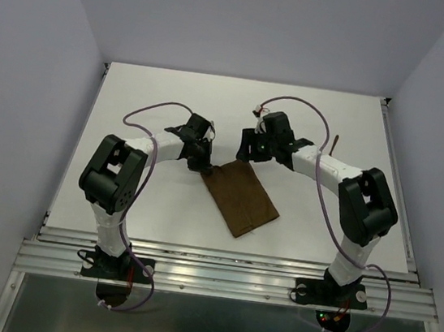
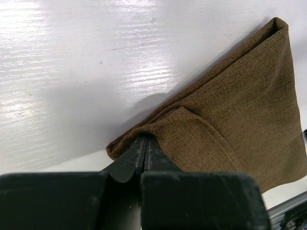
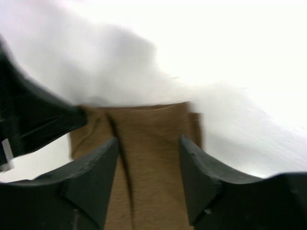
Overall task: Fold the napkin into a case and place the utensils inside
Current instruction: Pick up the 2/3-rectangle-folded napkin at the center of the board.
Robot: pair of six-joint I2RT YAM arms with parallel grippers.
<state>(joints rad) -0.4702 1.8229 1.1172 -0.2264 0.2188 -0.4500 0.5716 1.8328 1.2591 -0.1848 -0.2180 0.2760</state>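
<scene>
Napkin [image 1: 242, 199]: folded, flat on bench [image 1: 131, 113]. Far corner clenched in left claw [image 2: 145, 146], probably pinning layers. Right claw [image 3: 148, 143] unclenched above far edge, grasping nothing.

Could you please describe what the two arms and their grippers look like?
The left arm and right arm each have white links between bulky black joint housings, with a thin purple cable looping alongside. The left gripper and right gripper are black, with wedge-shaped fingers. Small green and red lights glow by the right base.
</scene>
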